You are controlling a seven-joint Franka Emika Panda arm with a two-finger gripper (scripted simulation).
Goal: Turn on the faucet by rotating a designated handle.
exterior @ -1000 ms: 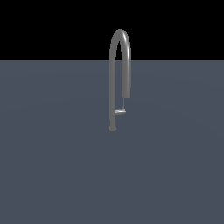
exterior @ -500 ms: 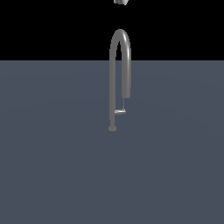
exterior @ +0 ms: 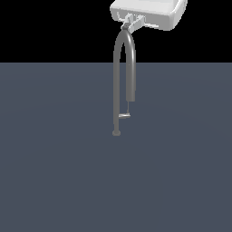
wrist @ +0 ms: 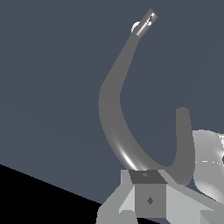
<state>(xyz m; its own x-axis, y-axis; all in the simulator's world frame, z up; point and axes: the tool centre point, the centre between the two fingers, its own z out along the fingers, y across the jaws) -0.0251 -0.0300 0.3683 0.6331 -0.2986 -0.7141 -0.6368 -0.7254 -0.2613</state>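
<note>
While the gripper [exterior: 128,25] hangs at the top of the frame over the faucet [exterior: 122,81] arch, its jaws — hard to tell — leave the handle [exterior: 124,116] untouched.

Flat, even light fills both my views, and the source is not clear. The counter [exterior: 54,172] is a smooth slate grey carrying no visible cast shadows. The faucet [exterior: 123,81] shows soft shading along its tube, and in my wrist view a bright streak of glare sits on its bend. My tool [exterior: 127,25] renders bright, nearly blown-out white. Edges look jagged and blocky.
</note>
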